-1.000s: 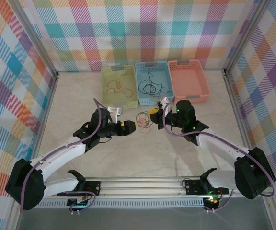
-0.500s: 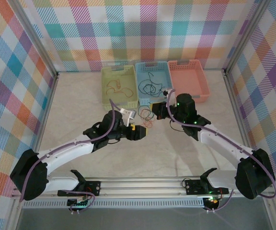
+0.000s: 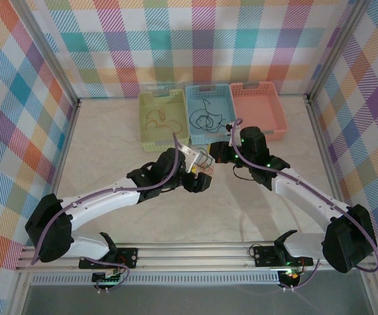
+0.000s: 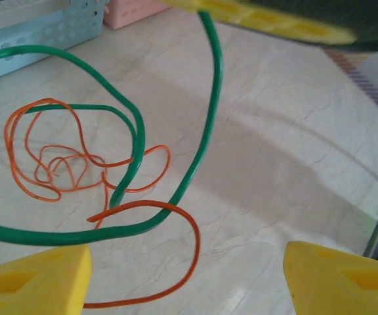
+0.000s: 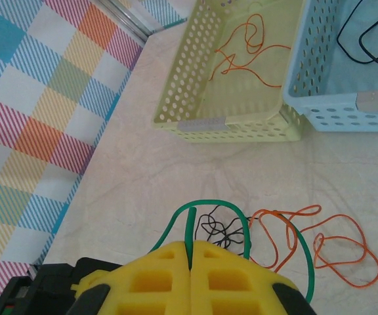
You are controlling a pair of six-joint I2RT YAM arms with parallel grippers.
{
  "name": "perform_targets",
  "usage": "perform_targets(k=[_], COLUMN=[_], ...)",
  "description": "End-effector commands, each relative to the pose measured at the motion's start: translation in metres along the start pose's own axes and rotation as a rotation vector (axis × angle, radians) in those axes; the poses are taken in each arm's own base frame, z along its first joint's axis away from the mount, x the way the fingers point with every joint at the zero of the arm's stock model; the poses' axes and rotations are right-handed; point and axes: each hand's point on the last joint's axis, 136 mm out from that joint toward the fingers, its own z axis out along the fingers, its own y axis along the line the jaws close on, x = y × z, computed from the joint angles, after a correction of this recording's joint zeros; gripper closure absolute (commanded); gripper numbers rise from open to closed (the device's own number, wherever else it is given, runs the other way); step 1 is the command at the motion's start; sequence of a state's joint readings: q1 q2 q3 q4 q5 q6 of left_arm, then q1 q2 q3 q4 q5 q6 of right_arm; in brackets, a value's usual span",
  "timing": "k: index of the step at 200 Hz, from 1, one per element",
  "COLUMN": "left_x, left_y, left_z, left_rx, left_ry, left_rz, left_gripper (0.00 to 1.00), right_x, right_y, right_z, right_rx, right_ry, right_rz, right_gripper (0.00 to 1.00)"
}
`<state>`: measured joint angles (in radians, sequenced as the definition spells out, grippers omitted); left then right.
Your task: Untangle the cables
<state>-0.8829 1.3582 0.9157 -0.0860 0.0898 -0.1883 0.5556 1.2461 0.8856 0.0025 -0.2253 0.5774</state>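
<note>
- Now the left gripper (image 4: 189, 282), jaws wide, has closed in on the cables (image 4: 61, 164) mid-table, straddling an orange strand (image 4: 195, 239).
- Just beyond, the right gripper (image 5: 190, 252) pinches the green cable (image 5: 209, 201) tight; a pull-apart looks next.
- Farthest, yellow basket (image 5: 241, 128) holds an orange wire (image 5: 241, 56), blue basket (image 5: 327, 115) a black wire (image 5: 373, 39), pink basket (image 3: 258, 115) nothing.

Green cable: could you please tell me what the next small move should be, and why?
Probably lower the open left end effector onto the orange cable ahead and close, since the right end effector is shut on the green cable crossing it.
</note>
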Motion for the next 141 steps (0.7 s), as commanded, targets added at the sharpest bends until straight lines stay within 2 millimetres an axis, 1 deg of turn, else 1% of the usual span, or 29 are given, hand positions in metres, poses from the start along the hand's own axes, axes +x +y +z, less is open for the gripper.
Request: perform_targets(k=[1, 10, 20, 36, 43, 53, 64, 75, 81, 90, 95, 108, 141], left_x=[0.002, 0.003, 0.004, 0.0, 0.0, 0.0, 0.0, 0.001, 0.001, 0.001, 0.003, 0.003, 0.011], left_y=[0.007, 0.008, 0.01, 0.015, 0.016, 0.014, 0.015, 0.016, 0.017, 0.017, 0.017, 0.018, 0.027], left_z=[0.006, 0.009, 0.012, 0.014, 0.015, 0.016, 0.017, 0.016, 0.015, 0.012, 0.011, 0.005, -0.012], left_rx=[-0.077, -0.091, -0.108, -0.151, -0.152, -0.146, -0.153, -0.157, -0.16, -0.159, -0.159, -0.163, -0.211], left_ry=[0.039, 0.049, 0.059, 0.05, 0.053, 0.057, 0.064, 0.065, 0.063, 0.058, 0.06, 0.055, 0.065], left_rz=[0.092, 0.105, 0.111, 0.114, 0.119, 0.12, 0.115, 0.109, 0.104, 0.098, 0.094, 0.084, 0.06], left_gripper=[0.29, 0.3, 0.35, 0.39, 0.43, 0.52, 0.66, 0.79, 0.84, 0.85, 0.88, 1.0, 1.0], right_x=[-0.016, -0.015, -0.015, -0.015, -0.015, -0.015, -0.017, -0.019, -0.021, -0.023, -0.026, -0.031, -0.053], right_y=[0.018, 0.019, 0.021, 0.023, 0.024, 0.025, 0.025, 0.024, 0.023, 0.022, 0.022, 0.019, 0.003], right_z=[-0.008, -0.008, -0.008, -0.009, -0.009, -0.011, -0.013, -0.016, -0.017, -0.02, -0.022, -0.026, -0.049], right_rx=[-0.048, -0.053, -0.063, -0.071, -0.071, -0.07, -0.063, -0.051, -0.042, -0.027, -0.02, -0.003, 0.034], right_ry=[-0.022, -0.017, -0.012, -0.009, -0.008, -0.008, -0.014, -0.025, -0.034, -0.045, -0.053, -0.074, -0.16], right_rz=[0.025, 0.034, 0.04, 0.045, 0.043, 0.041, 0.032, 0.02, 0.011, 0.0, -0.008, -0.025, -0.006], right_gripper=[1.0, 1.0, 1.0, 1.0, 1.0, 1.0, 1.0, 1.0, 1.0, 1.0, 1.0, 1.0, 1.0])
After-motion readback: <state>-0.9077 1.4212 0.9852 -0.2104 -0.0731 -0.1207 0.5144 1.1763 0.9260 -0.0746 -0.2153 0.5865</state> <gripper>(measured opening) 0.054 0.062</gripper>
